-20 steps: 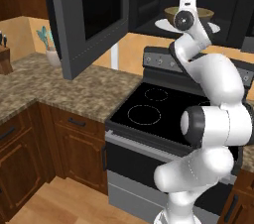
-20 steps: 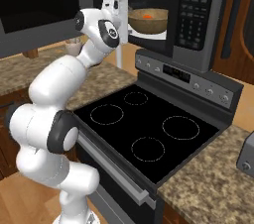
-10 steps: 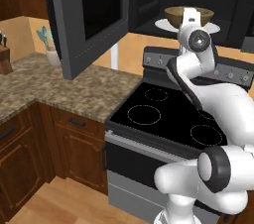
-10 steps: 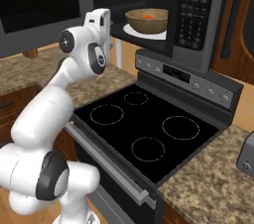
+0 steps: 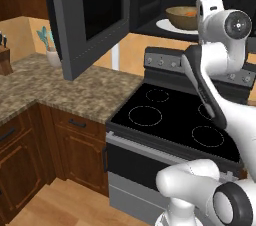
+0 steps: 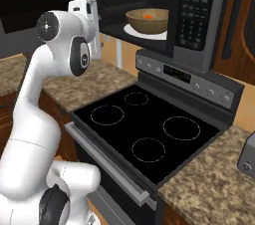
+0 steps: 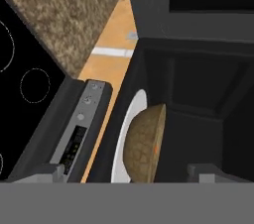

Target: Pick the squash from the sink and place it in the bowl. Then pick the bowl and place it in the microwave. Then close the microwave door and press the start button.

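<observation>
The tan bowl (image 6: pixel 147 20) sits on the white turntable plate (image 6: pixel 133 31) inside the open microwave (image 6: pixel 196 15). The orange squash (image 6: pixel 148 17) lies in the bowl. From the hand view I see the bowl (image 7: pixel 144 146) side-on, with a sliver of squash (image 7: pixel 157 143) at its rim. My gripper (image 7: pixel 129 173) is open and holds nothing. It hangs in front of the cavity, back from the bowl. Its white hand (image 6: pixel 87 12) is left of the opening. The microwave door (image 5: pixel 85 15) stands swung wide open. The sink is out of view.
A black stove top (image 6: pixel 144 124) with its control panel (image 6: pixel 189 77) lies right under the microwave. Speckled granite counter (image 5: pixel 65 87) runs to the left over brown cabinets (image 5: pixel 75 140). A potted plant (image 5: pixel 50 52) stands at the back wall.
My hand has drawn back out of the microwave, away from the bowl and toward the open door's side. The bowl with the squash stays on the turntable plate.
</observation>
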